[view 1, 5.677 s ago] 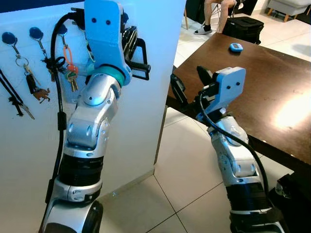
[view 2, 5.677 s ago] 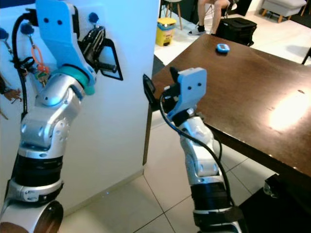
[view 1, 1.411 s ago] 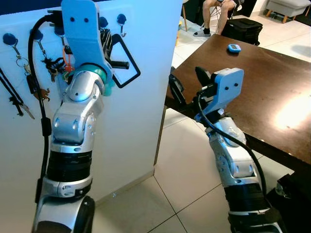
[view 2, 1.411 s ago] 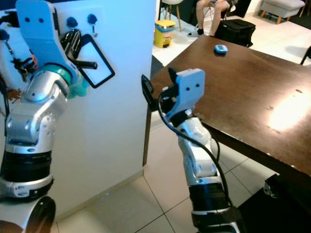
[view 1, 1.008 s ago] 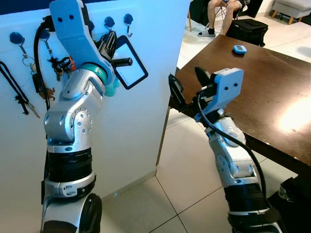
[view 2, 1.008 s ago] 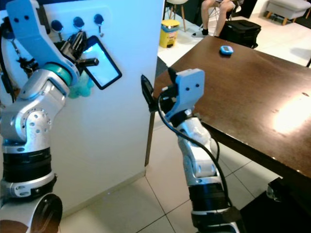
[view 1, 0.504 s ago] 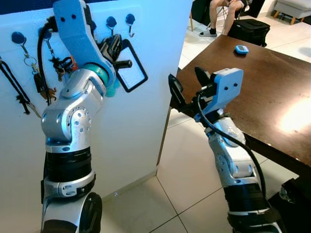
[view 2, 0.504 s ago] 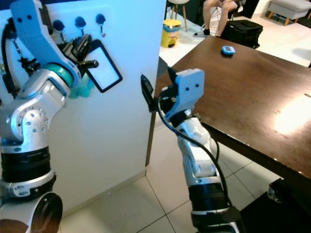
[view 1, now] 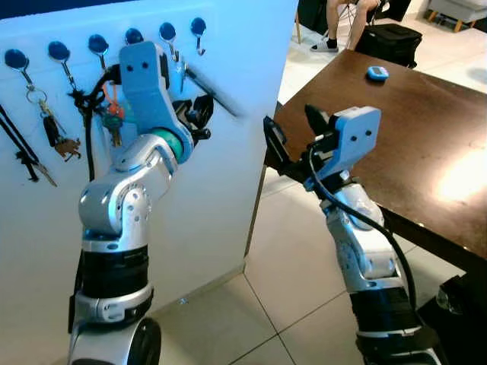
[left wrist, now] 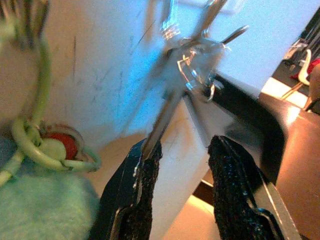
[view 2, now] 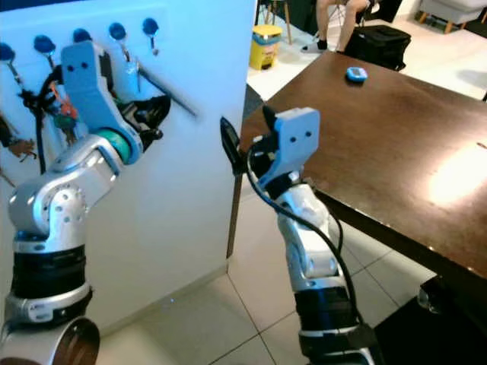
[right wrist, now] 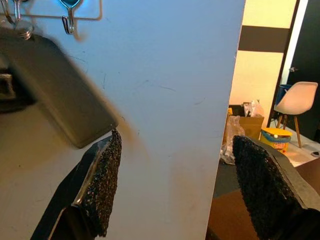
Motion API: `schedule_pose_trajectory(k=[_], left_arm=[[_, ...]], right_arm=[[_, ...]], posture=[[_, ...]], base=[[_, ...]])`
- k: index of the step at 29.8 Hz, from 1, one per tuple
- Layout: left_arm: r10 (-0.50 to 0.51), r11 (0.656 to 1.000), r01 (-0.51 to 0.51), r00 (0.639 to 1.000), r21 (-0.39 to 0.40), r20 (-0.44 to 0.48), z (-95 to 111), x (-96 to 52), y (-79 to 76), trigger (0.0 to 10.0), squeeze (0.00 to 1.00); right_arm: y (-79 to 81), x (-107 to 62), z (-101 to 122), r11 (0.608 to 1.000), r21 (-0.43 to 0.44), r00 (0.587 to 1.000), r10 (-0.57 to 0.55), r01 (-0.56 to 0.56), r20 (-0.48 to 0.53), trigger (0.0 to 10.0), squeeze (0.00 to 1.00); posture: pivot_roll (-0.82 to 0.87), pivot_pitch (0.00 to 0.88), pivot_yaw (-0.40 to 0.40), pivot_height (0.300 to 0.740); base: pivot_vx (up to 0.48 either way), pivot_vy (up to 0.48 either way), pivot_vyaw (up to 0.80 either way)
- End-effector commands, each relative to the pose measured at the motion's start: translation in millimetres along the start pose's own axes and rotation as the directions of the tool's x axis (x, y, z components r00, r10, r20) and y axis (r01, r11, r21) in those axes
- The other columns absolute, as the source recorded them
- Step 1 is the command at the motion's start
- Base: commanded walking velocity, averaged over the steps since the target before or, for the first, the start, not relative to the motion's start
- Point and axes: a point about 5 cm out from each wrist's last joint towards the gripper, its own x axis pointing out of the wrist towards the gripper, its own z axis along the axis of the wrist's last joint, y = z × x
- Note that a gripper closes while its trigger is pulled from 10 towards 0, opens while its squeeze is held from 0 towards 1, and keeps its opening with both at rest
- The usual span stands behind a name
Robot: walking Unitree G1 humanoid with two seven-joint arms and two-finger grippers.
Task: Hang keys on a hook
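Here, a white panel (view 1: 228, 114) carries a row of blue hooks (view 1: 133, 36) along its top, several already hung with key bunches (view 1: 110, 122). A dark table (view 1: 411, 129) stands to the right. The left gripper (view 1: 199, 115) is raised against the panel just below the hooks, its fingers (left wrist: 150, 170) set narrowly apart and empty near the keys (left wrist: 192, 52), whose ring sits at a hook; a blurred dark tag (view 1: 213, 95) swings from it. The right gripper (right wrist: 177, 175) hovers beside the panel edge, jaws wide, holding nothing. To finish well, I would check the ring is fully over the hook's curl, then draw the fingers straight back without snagging the tag.
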Motion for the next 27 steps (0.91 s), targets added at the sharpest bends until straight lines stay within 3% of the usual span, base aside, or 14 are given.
schedule_pose_trajectory(k=[1,5,9,10,12,14,15,16,17,19,20,22,25,27], left_arm=[[-0.062,0.994,0.056,0.996,0.091,0.063,2,-9.3,-10.1,10.0,0.0],[-0.122,0.981,0.112,0.991,0.159,0.053,-7,-21.4,-16.5,10.0,0.0],[-0.147,0.976,0.14,0.989,0.166,0.032,-12,-25.4,-17.8,10.0,0.0],[-0.209,0.96,0.213,0.977,0.182,-0.044,-29,-38.1,-19.5,10.0,0.0],[-0.209,0.96,0.213,0.977,0.182,-0.044,-29,-38.1,-19.5,10.0,0.0],[-0.214,0.944,0.239,0.968,0.227,-0.131,-53,-52.1,-14.2,10.0,0.0],[-0.214,0.944,0.239,0.968,0.227,-0.131,-53,-52.1,-14.2,10.0,0.0],[-0.138,0.939,0.187,0.974,0.288,-0.181,-72,-62.4,-0.3,10.0,0.0],[-0.138,0.939,0.187,0.974,0.288,-0.181,-72,-62.4,-0.3,10.0,0.0],[0.01,0.932,0.044,0.989,0.36,-0.147,-80,-72.1,22.2,10.0,0.0],[0.01,0.932,0.044,0.989,0.36,-0.147,-80,-72.1,22.2,10.0,0.0],[0.145,0.9,-0.09,0.985,0.426,-0.097,-82,-85.1,43.9,10.0,0.0],[0.145,0.9,-0.09,0.985,0.426,-0.097,-82,-85.1,43.9,10.0,0.0],[0.192,0.886,-0.138,0.978,0.442,-0.079,-81,-91.1,51.9,10.0,0.0]], right_arm=[[1.4,-2.7,-2,1.0,-0.006,1.0,0.003,-0.003,-0.01,10.0,0.0],[2.1,-3.0,-2,1.0,-0.005,1.0,0.004,-0.004,-0.01,10.0,0.0],[2.2,-3.0,-2,1.0,-0.005,1.0,0.004,-0.004,-0.01,10.0,0.0],[2.2,-3.5,-3,1.0,-0.005,1.0,0.003,-0.003,-0.012,10.0,0.0],[2.2,-3.5,-3,1.0,-0.005,1.0,0.003,-0.003,-0.012,10.0,0.0],[2.3,-4.2,-4,1.0,-0.004,1.0,0.003,-0.003,-0.016,10.0,0.0],[2.3,-4.2,-4,1.0,-0.004,1.0,0.003,-0.003,-0.016,10.0,0.0],[3.3,-5.0,-5,1.0,-0.001,1.0,0.004,-0.004,-0.021,10.0,0.0],[3.3,-5.0,-5,1.0,-0.001,1.0,0.004,-0.004,-0.021,10.0,0.0],[3.3,-7.9,-9,1.0,0.0,0.999,0.003,-0.003,-0.035,10.0,0.0],[3.3,-7.9,-9,1.0,0.0,0.999,0.003,-0.003,-0.035,10.0,0.0],[0.1,-14.4,-19,1.0,-0.007,0.997,-0.008,0.008,-0.072,10.0,0.0],[0.1,-14.4,-19,1.0,-0.007,0.997,-0.008,0.008,-0.072,10.0,0.0],[-2.0,-18.4,-24,1.0,-0.011,0.996,-0.015,0.014,-0.091,10.0,0.0]], posture=[[-0.03,0.079,0.077,0.74],[-0.03,0.08,0.079,0.74],[-0.03,0.08,0.079,0.74],[-0.03,0.081,0.08,0.74],[-0.03,0.081,0.08,0.74],[-0.03,0.084,0.081,0.74],[-0.03,0.084,0.081,0.74],[-0.03,0.084,0.081,0.74],[-0.03,0.084,0.081,0.74],[-0.03,0.084,0.078,0.74],[-0.03,0.084,0.078,0.74],[-0.03,0.084,0.074,0.74],[-0.03,0.084,0.074,0.74],[-0.02,0.083,0.07,0.74]], base=[[0.0,0.0,0.0],[0.0,0.0,0.0],[0.0,0.0,0.0],[0.0,0.0,0.0],[0.0,0.0,0.0],[0.0,0.0,0.0],[0.0,0.0,0.0],[0.0,0.0,0.0],[0.0,0.0,0.0],[0.0,0.0,0.0],[0.0,0.0,0.0],[0.0,0.0,0.0],[0.0,0.0,0.0],[0.0,0.0,0.0]])
